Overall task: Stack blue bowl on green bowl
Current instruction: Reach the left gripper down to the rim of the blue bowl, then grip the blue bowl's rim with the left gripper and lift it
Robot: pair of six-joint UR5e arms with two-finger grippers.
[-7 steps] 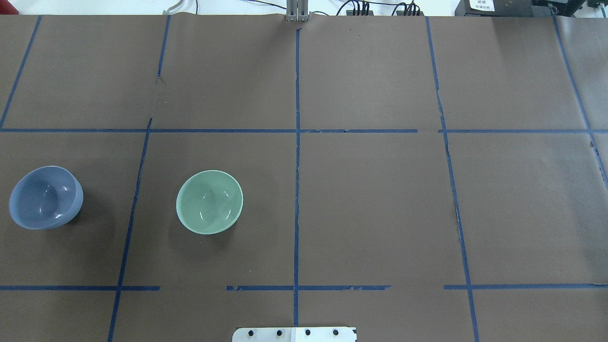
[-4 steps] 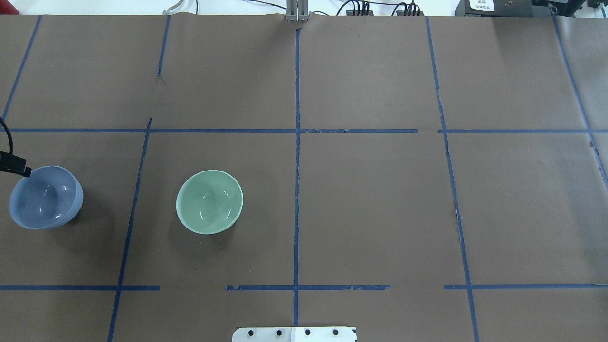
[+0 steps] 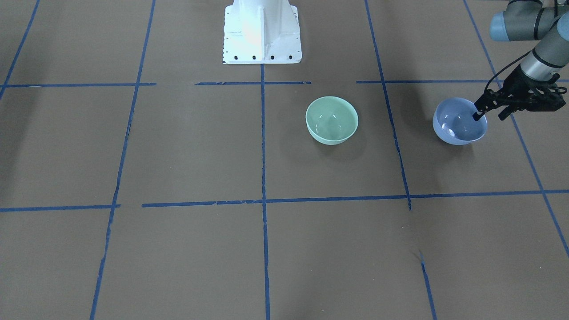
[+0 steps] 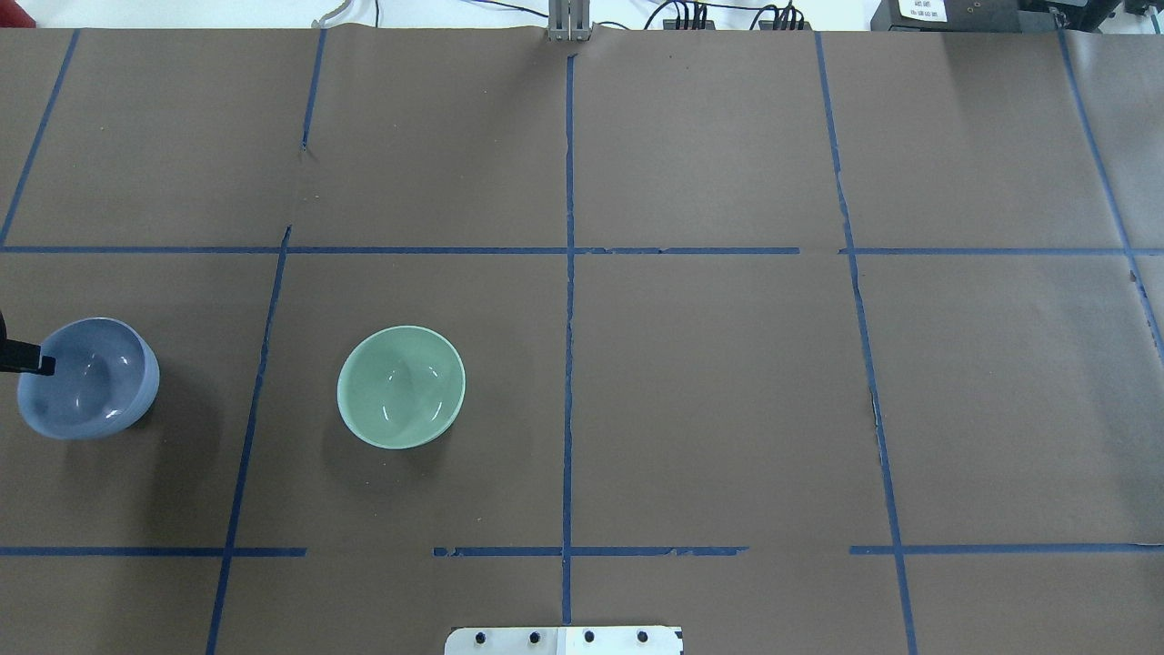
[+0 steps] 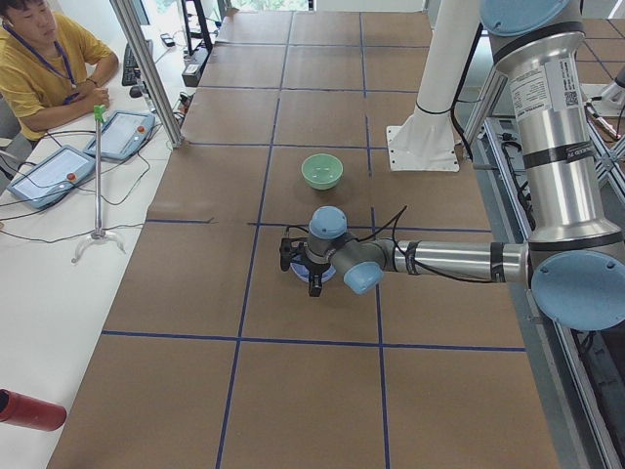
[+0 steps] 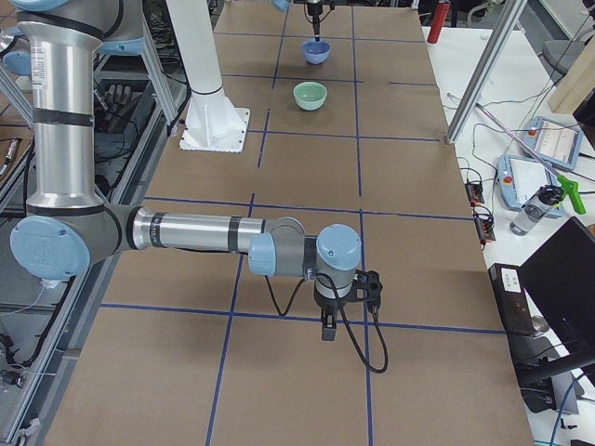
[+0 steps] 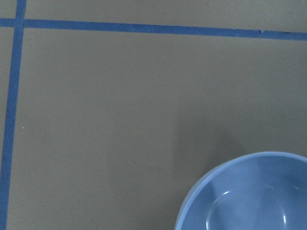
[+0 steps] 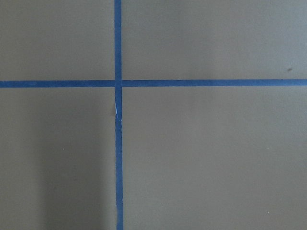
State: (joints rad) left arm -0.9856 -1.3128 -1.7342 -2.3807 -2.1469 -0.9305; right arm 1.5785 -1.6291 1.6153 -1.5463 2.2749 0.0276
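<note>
1 second ago the overhead view showed no gripper at all. A little later a black fingertip came in at that view's left edge, just by the rim of the blue bowl (image 4: 88, 377). Now the left gripper (image 3: 491, 114) has moved along to the bowl's outer side. In the front view its jaws stand apart, with 1 finger down inside the bowl and 1 outside, so the rim sits between them. It has not squeezed yet. The bowl rests flat on the table (image 4: 727, 409), in the same spot as before.

This likely means the robot is about to pinch the rim. The lift and the carry are not yet done, so the task is only just starting. The bowl is shiny and its rim is thin, so it might slip or tip when it goes up.

The green bowl (image 4: 401, 387) sits upright nearer the middle, well apart from the blue one. Between the 2 bowls the views show only brown paper and a blue tape line (image 4: 247, 409). Both are flat, so nothing looks set to block the way.

The right gripper (image 6: 327, 325) hangs over a tape cross far off at the other end. Only a side view shows it, and its jaws are apart. A man in a yellow shirt (image 5: 39, 59) sits beside the table, away from the bowls.
</note>
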